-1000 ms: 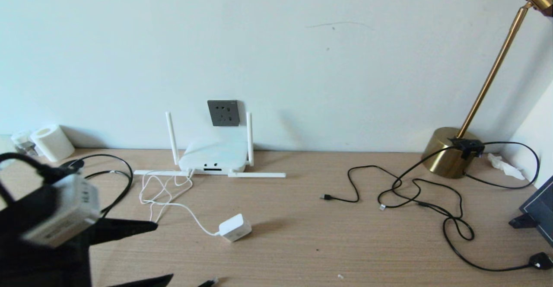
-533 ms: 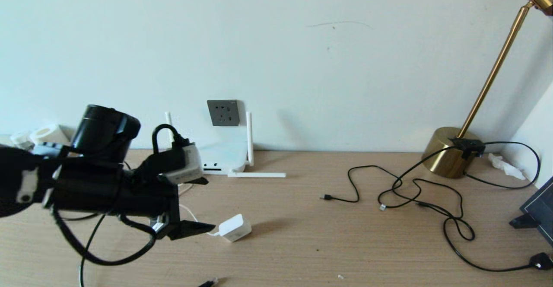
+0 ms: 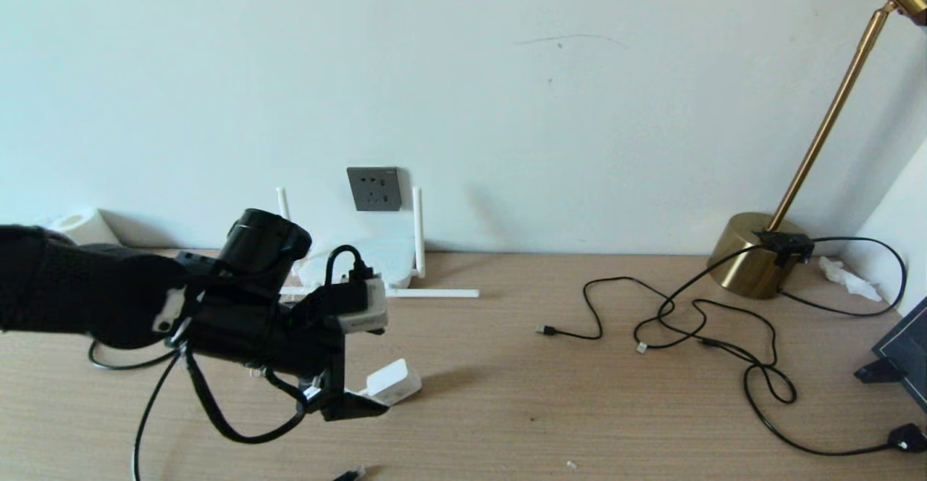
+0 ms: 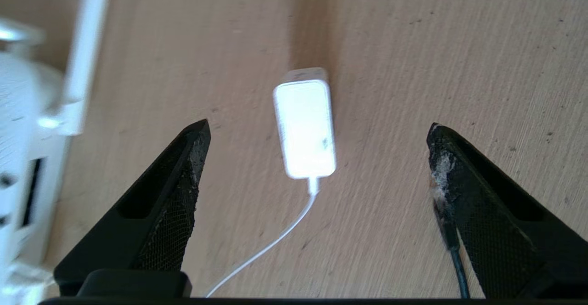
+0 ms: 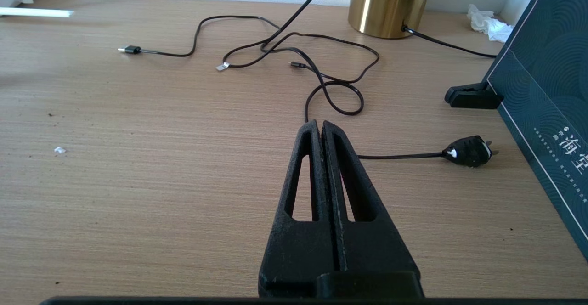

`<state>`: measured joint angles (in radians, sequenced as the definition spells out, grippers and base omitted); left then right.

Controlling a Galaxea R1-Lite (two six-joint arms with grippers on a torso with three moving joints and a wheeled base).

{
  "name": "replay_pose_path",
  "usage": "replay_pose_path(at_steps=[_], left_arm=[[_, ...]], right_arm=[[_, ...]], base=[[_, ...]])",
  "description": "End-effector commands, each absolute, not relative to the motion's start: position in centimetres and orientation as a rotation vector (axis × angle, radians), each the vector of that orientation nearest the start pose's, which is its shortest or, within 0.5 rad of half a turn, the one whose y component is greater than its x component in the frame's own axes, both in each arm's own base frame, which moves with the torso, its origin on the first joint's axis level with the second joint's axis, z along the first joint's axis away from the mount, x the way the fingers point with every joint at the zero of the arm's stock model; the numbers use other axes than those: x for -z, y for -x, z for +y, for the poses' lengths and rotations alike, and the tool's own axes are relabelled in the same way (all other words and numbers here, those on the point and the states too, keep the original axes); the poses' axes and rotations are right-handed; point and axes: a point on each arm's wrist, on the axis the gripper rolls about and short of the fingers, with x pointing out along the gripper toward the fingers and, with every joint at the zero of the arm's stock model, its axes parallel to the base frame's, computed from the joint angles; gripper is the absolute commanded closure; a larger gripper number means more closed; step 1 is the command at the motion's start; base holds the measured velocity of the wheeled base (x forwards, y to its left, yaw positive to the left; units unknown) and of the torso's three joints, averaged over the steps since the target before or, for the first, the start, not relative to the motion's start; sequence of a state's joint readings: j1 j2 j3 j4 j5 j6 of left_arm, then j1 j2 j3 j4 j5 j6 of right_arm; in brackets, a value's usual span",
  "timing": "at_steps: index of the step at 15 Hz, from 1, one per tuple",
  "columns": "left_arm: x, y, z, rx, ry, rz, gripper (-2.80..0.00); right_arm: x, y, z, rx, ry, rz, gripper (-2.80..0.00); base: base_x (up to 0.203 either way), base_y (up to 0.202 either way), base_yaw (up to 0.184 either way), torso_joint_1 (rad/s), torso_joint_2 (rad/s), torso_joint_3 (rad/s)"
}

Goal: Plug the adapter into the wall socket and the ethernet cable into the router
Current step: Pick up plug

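Left gripper hovers spread wide above the adapter.

The router sits against the wall beneath the wall socket; the adapter lies flat on the table, untouched, while the right gripper rests clenched and empty.

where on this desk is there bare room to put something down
Bare wood lies between the adapter and the black USB cable end, and along the near edge. It is crowded around the router and left gripper, and among the looped cables by the lamp base.
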<state>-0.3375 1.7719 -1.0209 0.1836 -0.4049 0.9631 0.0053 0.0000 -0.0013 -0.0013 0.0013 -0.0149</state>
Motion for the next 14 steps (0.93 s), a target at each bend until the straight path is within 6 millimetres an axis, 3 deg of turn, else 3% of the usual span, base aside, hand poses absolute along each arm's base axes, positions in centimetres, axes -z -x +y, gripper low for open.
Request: replay_pose_path(at_steps=[1, 6, 14], left_arm=[[-13.8, -28.4, -11.2, 1.11, -0.815, 0.575, -2.8], [-11.9, -29.5, -11.9, 1.125, -0.801, 0.624, -2.8], [-11.3, -30.4, -12.2, 1.1, -0.787, 0.66, -2.8]], right_arm=[[-7.6, 2.3, 0.0, -0.006, 0.015, -0.001, 0.0], [-7.6, 2.3, 0.0, -0.007, 0.015, -0.002, 0.0], [-7.6, 2.3, 0.0, -0.008, 0.015, -0.002, 0.0]], base=[[0.0, 0.0, 0.0, 0.0, 0.0, 0.0], [0.0, 0.0, 0.0, 0.0, 0.0, 0.0], [0.0, 0.0, 0.0, 0.0, 0.0, 0.0]])
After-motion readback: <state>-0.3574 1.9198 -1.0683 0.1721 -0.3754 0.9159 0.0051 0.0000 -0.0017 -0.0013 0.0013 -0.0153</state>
